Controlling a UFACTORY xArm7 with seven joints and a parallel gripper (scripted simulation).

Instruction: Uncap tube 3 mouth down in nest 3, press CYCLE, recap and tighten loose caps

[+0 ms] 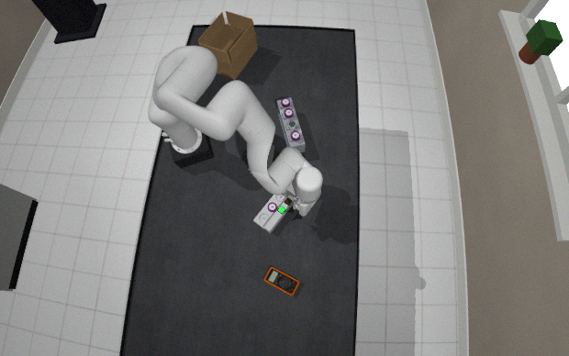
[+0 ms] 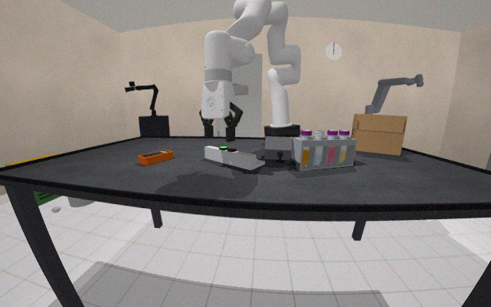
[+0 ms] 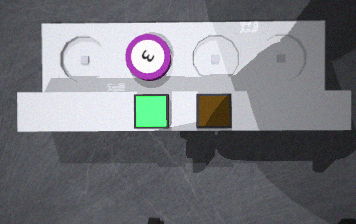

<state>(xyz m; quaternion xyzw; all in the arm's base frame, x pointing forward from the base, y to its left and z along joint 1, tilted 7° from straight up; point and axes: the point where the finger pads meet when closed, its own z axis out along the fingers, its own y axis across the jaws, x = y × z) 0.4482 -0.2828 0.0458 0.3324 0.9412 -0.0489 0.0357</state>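
The white cap tray [image 3: 180, 75] lies right below my wrist and also shows in the top and exterior views [image 1: 273, 213] [image 2: 234, 157]. The purple-rimmed cap marked 3 [image 3: 148, 56] sits flat in one nest; the other three nests are empty. The green lamp [image 3: 150, 111] is lit and the amber lamp [image 3: 214, 110] is dark. My gripper [image 2: 218, 132] is open and empty, hovering above the tray's lamp end. The tube rack [image 1: 290, 124] holds three purple-capped tubes and one uncapped tube [image 1: 290, 125]. I do not see the keys.
An orange multimeter [image 1: 281, 281] lies toward the table's near end. A cardboard box [image 1: 228, 43] stands at the far end beside the arm's base. The rack also shows in the side view [image 2: 324, 152], right of the tray.
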